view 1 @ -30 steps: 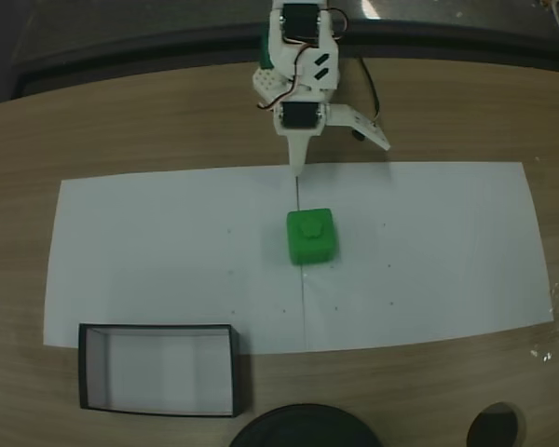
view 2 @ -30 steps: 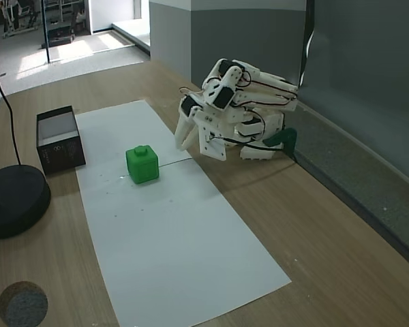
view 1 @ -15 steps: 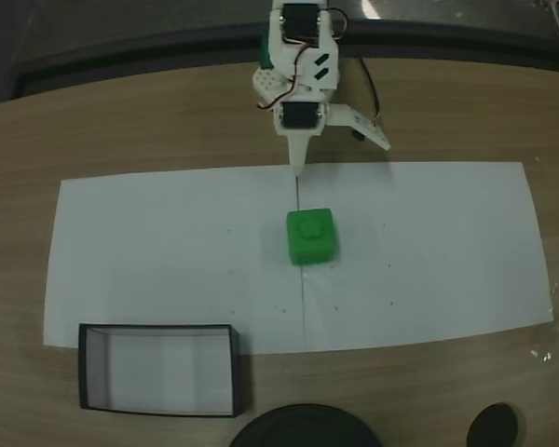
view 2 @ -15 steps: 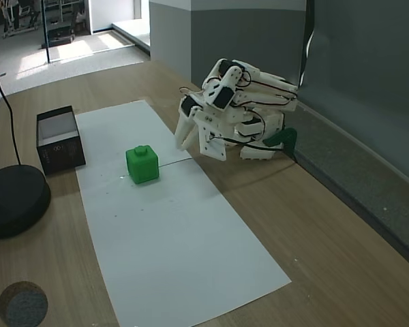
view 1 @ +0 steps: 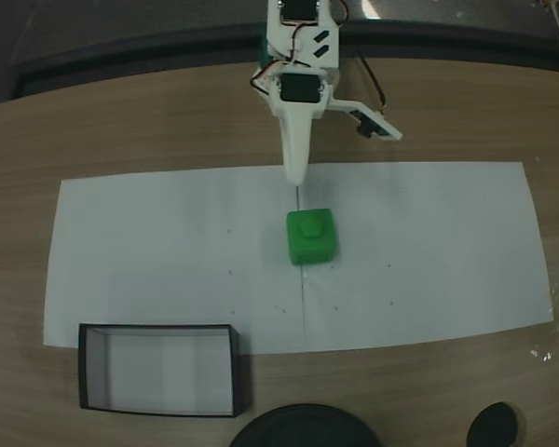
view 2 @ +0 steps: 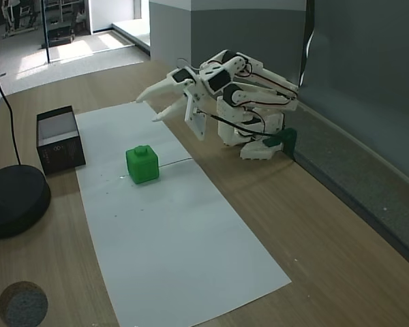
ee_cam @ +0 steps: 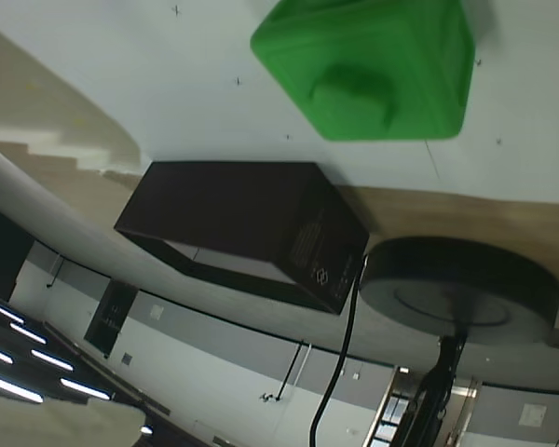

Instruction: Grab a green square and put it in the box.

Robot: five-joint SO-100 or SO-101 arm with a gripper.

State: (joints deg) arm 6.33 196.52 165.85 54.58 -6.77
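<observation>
My gripper hangs above the table with its jaws parted and nothing between them, the two white fingers pointing out over the far edge of the white paper. In a fixed view from above, my gripper shows as a narrow white tip over that same paper edge, just short of the cube. The cube sits upright, knob up, near the middle of the paper, on a thin line drawn across the sheet; in the wrist view the cube lies close below me at the top of the picture. Further on, the box rests on the bare wood, touching the paper's near edge toward its left corner in that view, open side up and with nothing in it. The box shows its dark wall in the wrist view, and just beside it stands a round black base with a cable running off it.
</observation>
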